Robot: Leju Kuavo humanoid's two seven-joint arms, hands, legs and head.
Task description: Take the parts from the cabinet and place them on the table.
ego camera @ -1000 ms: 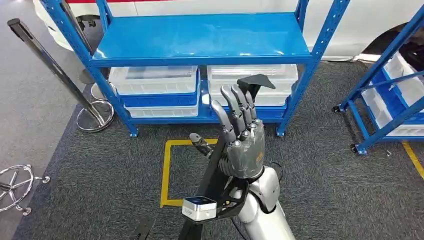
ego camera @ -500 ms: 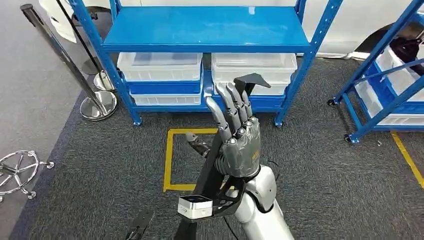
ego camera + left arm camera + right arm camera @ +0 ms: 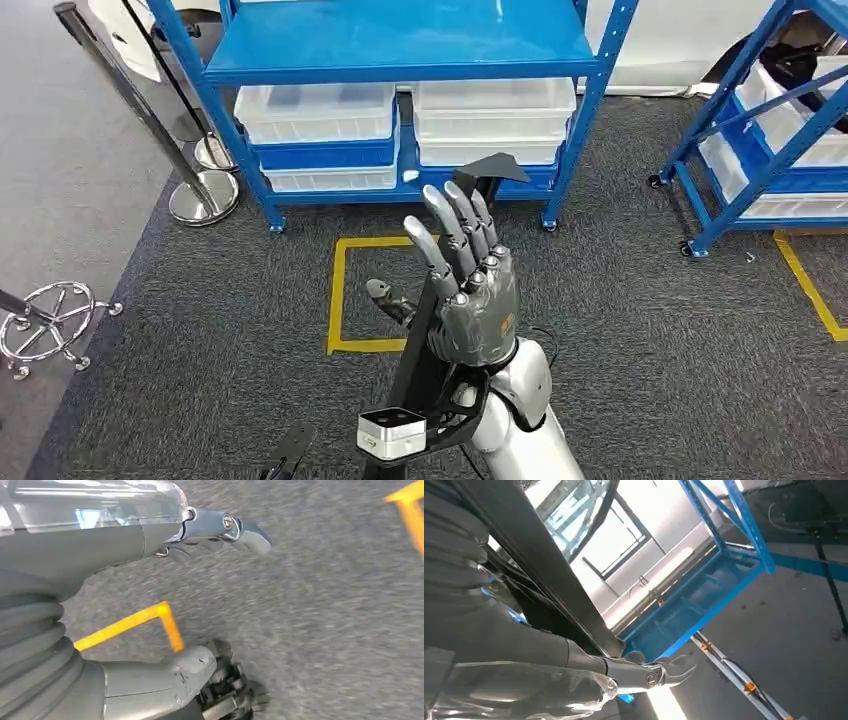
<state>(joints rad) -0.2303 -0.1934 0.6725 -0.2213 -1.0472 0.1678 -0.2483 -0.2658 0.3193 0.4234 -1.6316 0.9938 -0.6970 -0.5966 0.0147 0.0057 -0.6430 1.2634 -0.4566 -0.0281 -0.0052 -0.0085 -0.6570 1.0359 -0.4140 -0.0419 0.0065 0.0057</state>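
Right hand [image 3: 470,300]: holding up a long black part [image 3: 440,310], in front of the blue cabinet [image 3: 400,45].
Left hand [image 3: 150,545]: fingers apart, probably holding nothing.

The right hand [image 3: 468,300] looks like brushed grey metal with a dull sheen, and the long part [image 3: 440,300] against its palm is matt black, smooth like plastic. Below them the carpet [image 3: 650,340] is rough, dark grey cloth crossed by glossy yellow tape [image 3: 336,300]. Beyond the fingertips, the rack [image 3: 400,45] is smooth blue painted metal holding translucent plastic bins [image 3: 315,112].
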